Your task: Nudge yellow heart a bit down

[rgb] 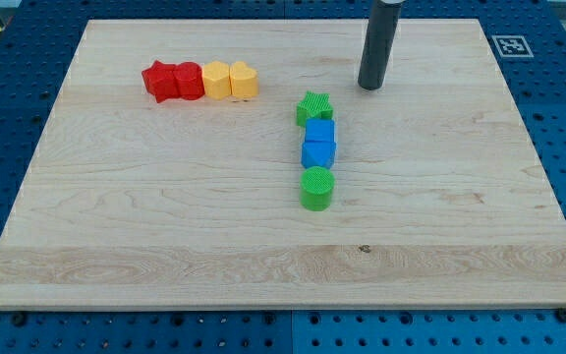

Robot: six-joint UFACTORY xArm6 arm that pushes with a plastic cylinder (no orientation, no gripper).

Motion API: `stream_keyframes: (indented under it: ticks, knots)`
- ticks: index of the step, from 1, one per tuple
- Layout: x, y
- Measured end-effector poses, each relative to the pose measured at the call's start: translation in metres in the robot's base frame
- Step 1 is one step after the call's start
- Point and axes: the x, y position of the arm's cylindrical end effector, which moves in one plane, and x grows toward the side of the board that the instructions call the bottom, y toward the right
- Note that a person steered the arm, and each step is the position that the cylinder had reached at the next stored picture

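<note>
Yellow heart (pixel 244 80) sits at right end of row with yellow block (pixel 217 80) and red blocks (pixel 173 81), upper left of board (pixel 165 216). My tip (pixel 369 87), no pincer, holds nothing, stands well right of heart, touching no block. Judgement: must get above heart to push down.

No words, brands or numbers can be read anywhere. The only sign is a black-and-white square fiducial marker (pixel 510 45), a coded pattern rather than text, just outside the far right corner of the wooden board (pixel 165 216). The coloured blocks carry no markings.
</note>
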Motion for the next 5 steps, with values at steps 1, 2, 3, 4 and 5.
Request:
stream_keyframes:
  ticks: [1,2,3,4,5]
  knots:
    - [0.000,-0.020]
    - [-0.004,-0.043]
    - [-0.011,-0.061]
    - [-0.023,-0.077]
    - [-0.036,-0.090]
